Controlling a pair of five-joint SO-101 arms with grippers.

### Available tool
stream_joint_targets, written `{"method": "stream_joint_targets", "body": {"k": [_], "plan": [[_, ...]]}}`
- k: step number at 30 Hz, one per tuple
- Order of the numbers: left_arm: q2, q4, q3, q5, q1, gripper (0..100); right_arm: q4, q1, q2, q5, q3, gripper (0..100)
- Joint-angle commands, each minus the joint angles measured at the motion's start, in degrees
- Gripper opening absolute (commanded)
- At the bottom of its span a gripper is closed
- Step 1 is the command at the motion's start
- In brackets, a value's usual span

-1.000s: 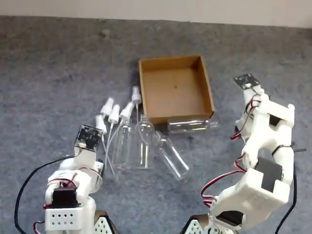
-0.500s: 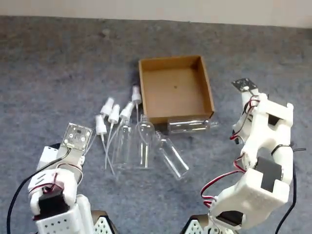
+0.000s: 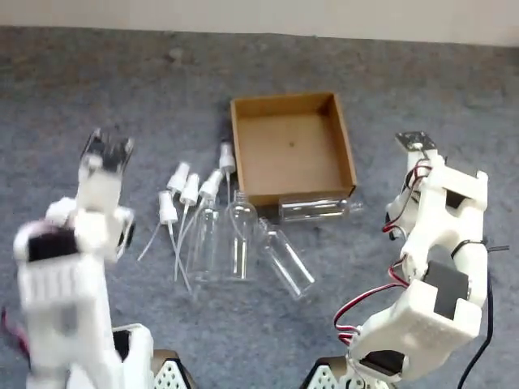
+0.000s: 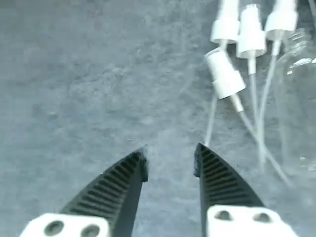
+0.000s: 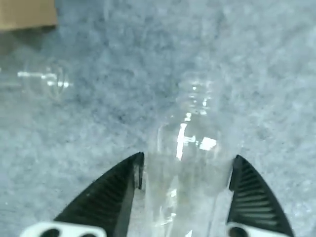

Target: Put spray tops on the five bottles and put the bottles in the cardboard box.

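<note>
Three clear bottles (image 3: 239, 231) lie side by side in front of the cardboard box (image 3: 292, 146). A fourth bottle (image 3: 316, 211) lies along the box's near wall. Several white spray tops (image 3: 190, 190) lie left of them. My left gripper (image 4: 170, 158) is open over bare carpet, with a spray top (image 4: 224, 74) a short way ahead of its fingertips; from above it (image 3: 105, 150) is left of the tops. My right gripper (image 5: 187, 160) is open around a clear bottle (image 5: 185, 143) whose neck points away from it. The right arm (image 3: 438, 211) stands right of the box.
Grey carpet (image 3: 97, 81) covers the table, with free room behind and left of the box. A box corner (image 5: 27, 12) and the bottle by the box (image 5: 44, 79) lie beyond the bottle at my right gripper. The box has nothing in it.
The left arm has lifted and swung left and away from the front edge, to the left of the spray tops. The right arm has barely shifted.
</note>
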Motion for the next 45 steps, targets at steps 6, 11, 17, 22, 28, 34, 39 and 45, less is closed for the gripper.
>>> {"method": "stream_joint_targets", "body": {"k": [6,11,17,22,28,34,39,45], "plan": [[30.29,-8.88,-14.9,14.51,9.71,19,0.75,0.57,-0.66,0.62,-3.21,27.7],[38.11,-16.09,-15.08,17.93,9.71,18,0.75,1.89,-0.66,2.81,-3.21,34.1],[45.05,-22.86,-14.9,20.75,9.8,18,0.66,1.71,-0.48,2.9,-3.21,34.1],[49.19,-25.05,-15.34,20.75,9.8,16,0.13,2.15,-0.31,2.73,-3.12,34.0],[49.71,-25.32,-15.08,20.66,9.8,6,0.13,1.8,-0.31,2.55,-3.03,27.5],[49.63,-25.23,-15.34,20.57,9.45,4,0.13,2.15,-0.31,2.64,-3.12,12.5],[49.54,-21.71,-16.84,20.48,9.36,3,0.13,3.47,-0.31,2.9,-3.3,5.1],[48.84,-18.29,-19.91,20.4,9.36,2,0.48,6.2,-0.84,2.55,-3.47,3.8]]}}
